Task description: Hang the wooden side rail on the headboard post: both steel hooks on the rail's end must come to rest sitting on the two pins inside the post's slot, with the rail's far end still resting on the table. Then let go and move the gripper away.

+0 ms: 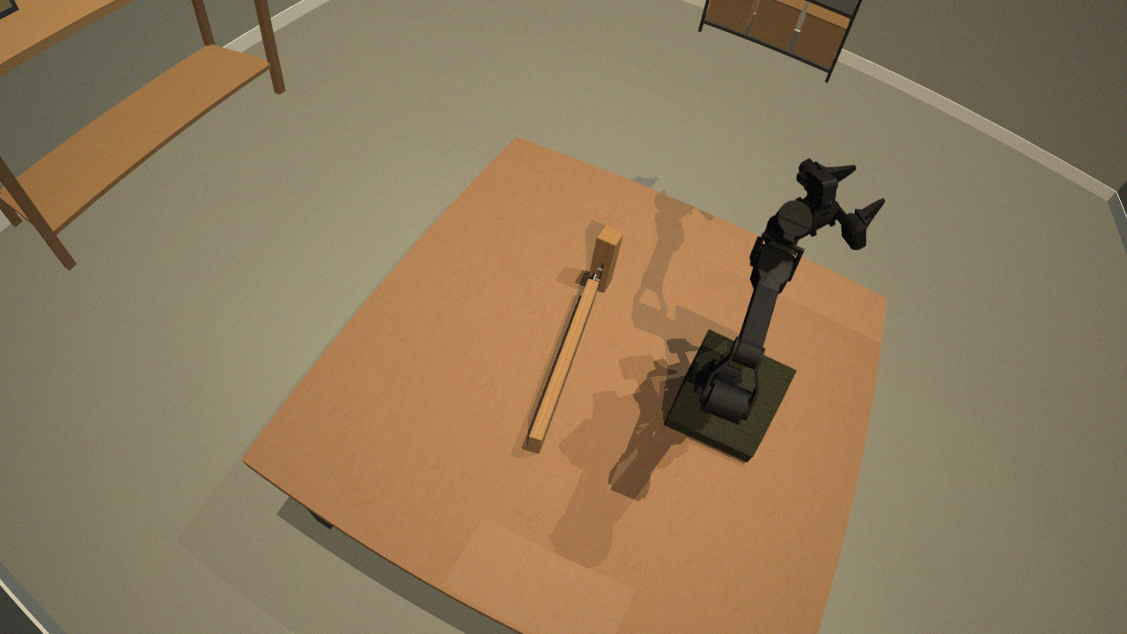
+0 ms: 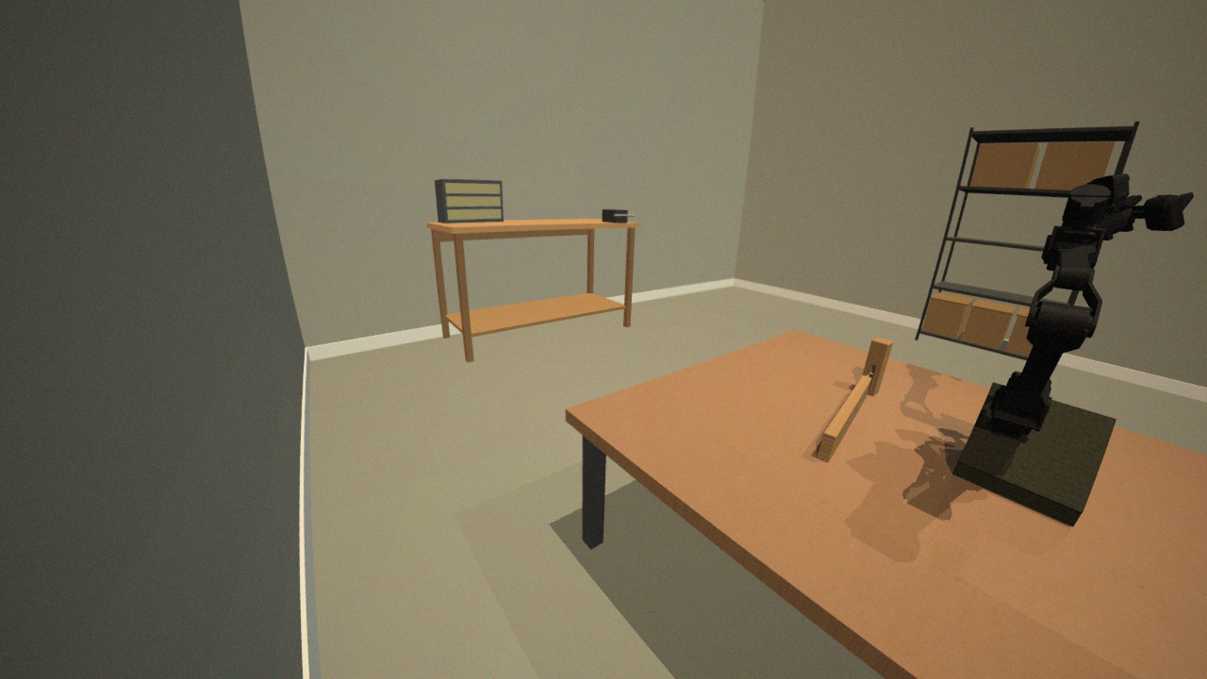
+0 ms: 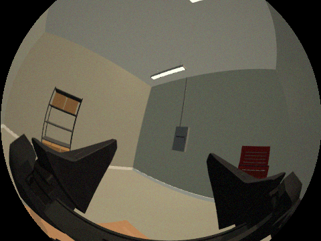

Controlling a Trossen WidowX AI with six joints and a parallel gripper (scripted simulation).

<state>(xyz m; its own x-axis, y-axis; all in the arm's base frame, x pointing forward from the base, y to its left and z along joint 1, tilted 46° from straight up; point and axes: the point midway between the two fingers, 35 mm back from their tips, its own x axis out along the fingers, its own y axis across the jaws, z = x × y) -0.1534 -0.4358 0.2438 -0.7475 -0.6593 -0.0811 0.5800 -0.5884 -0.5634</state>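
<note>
The claw [image 1: 869, 185] [image 2: 1177, 207] [image 3: 163, 152] is spread wide with nothing between its fingers, held high and well apart from the rail [image 1: 563, 366] [image 2: 844, 418]. In the wrist view its two fingers frame bare floor and wall. The arm [image 1: 762, 311] [image 2: 1046, 363] rises from a dark base [image 1: 776, 394] [image 2: 1088, 447] on the table [image 1: 394, 378] [image 2: 717, 438] [image 3: 124, 227].

The rail lies between the base and the table's left edge in the top view, apart from both. Its near end is at the table surface; its other end meets the post [image 1: 608, 248] [image 2: 880, 363], which stands upright. Bits of steel [image 1: 595, 277] show at that joint, but whether both hooks sit on the pins is too small to tell. Open table runs on both sides of the rail, with the arm's shadow across the side toward the base. The post stands in from the table's far edge.

Beyond the table, a rack [image 1: 764, 47] [image 2: 1054, 135] [image 3: 68, 94] bears brown boxes [image 1: 776, 27] [image 2: 1004, 164] [image 3: 65, 103] on its top and bottom levels. A bench [image 1: 142, 126] [image 2: 531, 226] carries a drawer unit [image 2: 470, 201] with three pale fronts; their contents are hidden. The wrist view also shows a red cabinet [image 3: 255, 157] by the wall.
</note>
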